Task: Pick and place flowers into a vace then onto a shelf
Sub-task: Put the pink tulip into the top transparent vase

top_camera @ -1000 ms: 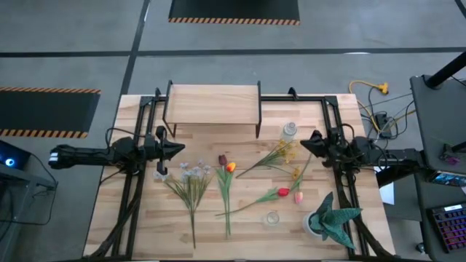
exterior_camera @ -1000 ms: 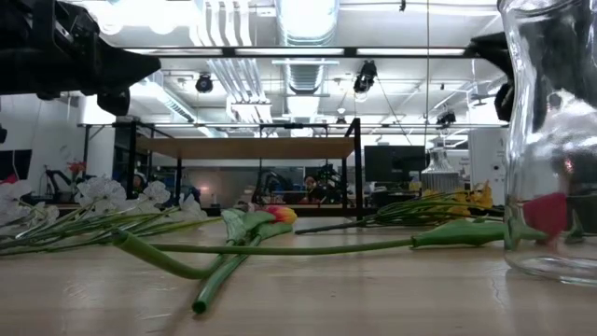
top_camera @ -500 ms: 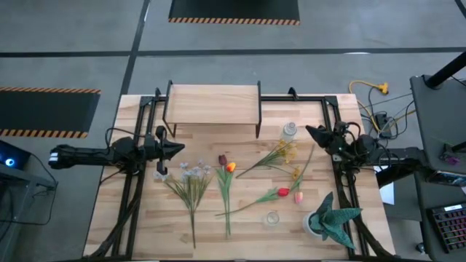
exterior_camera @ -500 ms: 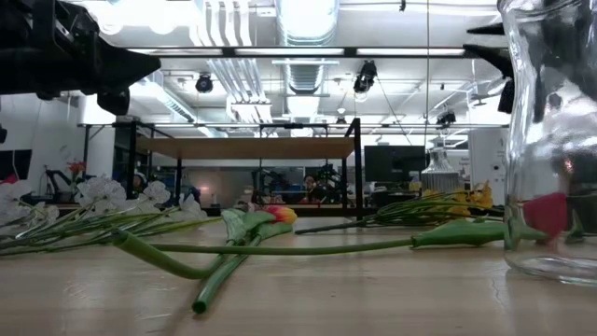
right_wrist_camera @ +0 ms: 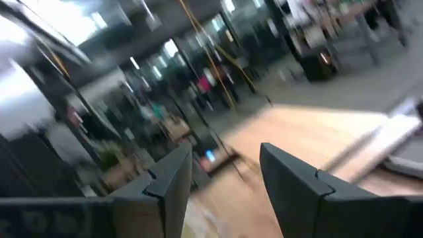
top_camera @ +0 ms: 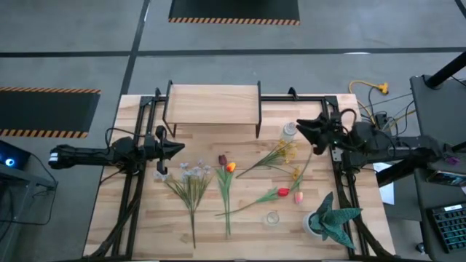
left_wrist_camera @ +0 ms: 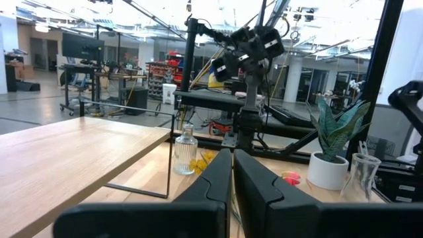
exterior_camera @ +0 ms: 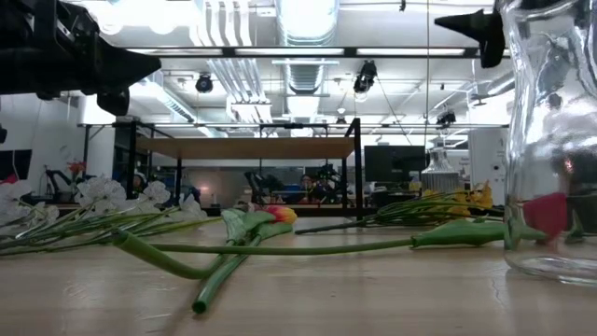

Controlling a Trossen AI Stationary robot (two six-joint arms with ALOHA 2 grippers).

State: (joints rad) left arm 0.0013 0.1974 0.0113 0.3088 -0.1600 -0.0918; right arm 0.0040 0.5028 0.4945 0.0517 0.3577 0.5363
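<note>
While left jaws (top_camera: 180, 148) sit pinched, right jaws (top_camera: 299, 127) gape beside ribbed glass bottle (top_camera: 289, 132).

Potted plant (top_camera: 331, 216) with spiky green leaves, white pot, at the tabletop's (top_camera: 145, 225) right front corner. Yellow cable (top_camera: 370, 89) on the grey floor beyond the right rear corner. Black mats with orange-striped edges: one (top_camera: 233, 10) behind, one (top_camera: 44, 110) left.
</note>
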